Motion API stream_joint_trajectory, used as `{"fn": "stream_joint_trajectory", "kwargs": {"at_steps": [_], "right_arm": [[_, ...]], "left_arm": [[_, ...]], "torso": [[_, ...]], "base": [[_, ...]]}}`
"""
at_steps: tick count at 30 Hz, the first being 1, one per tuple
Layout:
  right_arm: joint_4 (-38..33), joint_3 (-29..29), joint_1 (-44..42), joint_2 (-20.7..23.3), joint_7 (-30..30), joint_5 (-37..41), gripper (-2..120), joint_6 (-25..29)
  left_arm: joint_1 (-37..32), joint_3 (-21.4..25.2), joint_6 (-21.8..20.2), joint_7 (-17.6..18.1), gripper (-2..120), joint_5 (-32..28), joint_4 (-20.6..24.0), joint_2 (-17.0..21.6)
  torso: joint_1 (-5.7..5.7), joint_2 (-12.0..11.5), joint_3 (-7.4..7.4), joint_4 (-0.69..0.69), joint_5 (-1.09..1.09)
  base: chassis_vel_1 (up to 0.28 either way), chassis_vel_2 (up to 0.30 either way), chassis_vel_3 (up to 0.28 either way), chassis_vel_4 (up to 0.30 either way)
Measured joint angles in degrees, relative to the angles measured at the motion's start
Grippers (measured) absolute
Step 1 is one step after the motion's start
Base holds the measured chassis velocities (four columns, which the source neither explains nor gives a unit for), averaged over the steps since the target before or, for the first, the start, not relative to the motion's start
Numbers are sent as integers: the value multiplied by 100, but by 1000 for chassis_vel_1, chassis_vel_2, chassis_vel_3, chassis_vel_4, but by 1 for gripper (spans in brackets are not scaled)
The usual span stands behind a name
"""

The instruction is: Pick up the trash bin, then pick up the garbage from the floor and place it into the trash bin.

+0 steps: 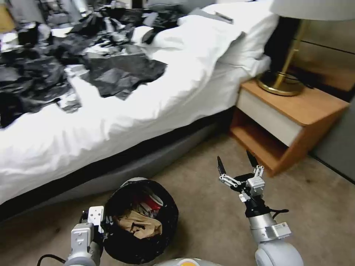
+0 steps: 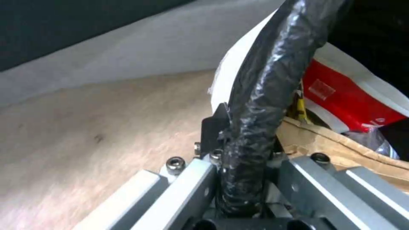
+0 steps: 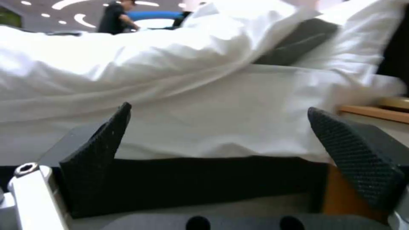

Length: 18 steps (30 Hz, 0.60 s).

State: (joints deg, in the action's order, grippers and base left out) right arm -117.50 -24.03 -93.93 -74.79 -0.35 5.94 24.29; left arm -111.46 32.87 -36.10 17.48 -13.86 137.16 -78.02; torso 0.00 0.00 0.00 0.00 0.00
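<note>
The trash bin [image 1: 142,221], a white bucket lined with a black bag, hangs low in front of me. My left gripper [image 1: 105,221] is shut on its bag-wrapped rim [image 2: 260,105]. Inside lie garbage pieces: a brown paper bag [image 1: 138,223], a red-white packet [image 1: 153,203], also the packet [image 2: 341,99] and paper bag [image 2: 341,147] up close. My right gripper [image 1: 236,162] stands open and empty above the carpet, pointing toward the bed; its black fingertips [image 3: 100,150] are spread wide.
A bed [image 1: 148,103] with white bedding and black plastic sheets [image 1: 122,74] runs across the back. A wooden nightstand [image 1: 292,122] with a brass lamp [image 1: 284,77] stands at right. Beige carpet [image 1: 207,207] lies open between bin and nightstand.
</note>
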Motion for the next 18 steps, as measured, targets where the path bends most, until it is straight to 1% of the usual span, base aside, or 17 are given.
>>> {"fn": "stream_joint_trajectory", "kwargs": {"at_steps": [18], "right_arm": [[-42, 164, -32, 54, -185, -30, 100, -22]], "left_arm": [[-106, -15, -41, -5, 0, 0, 72, 3]], "torso": [[0, 0, 0, 0, 0]], "base": [[125, 125, 128, 126]]}}
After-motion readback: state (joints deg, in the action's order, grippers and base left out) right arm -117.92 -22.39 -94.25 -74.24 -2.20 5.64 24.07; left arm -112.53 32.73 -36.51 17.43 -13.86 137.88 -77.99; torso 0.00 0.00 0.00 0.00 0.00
